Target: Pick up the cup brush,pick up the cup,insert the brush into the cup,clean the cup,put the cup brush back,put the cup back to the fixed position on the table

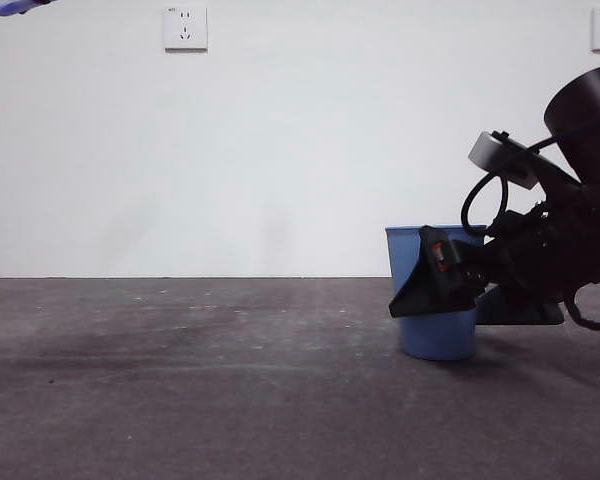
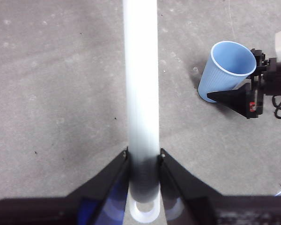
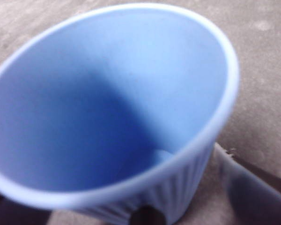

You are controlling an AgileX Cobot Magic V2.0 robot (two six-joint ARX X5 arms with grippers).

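Right gripper (image 1: 435,285) flanks the cup (image 1: 420,340) on the table (image 1: 180,380).

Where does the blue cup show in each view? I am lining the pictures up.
Front view: the cup stands right of centre on the table, the right gripper around it.
Left wrist view: upper right.
Right wrist view: fills the frame.
Shared landmark: its pale rim.
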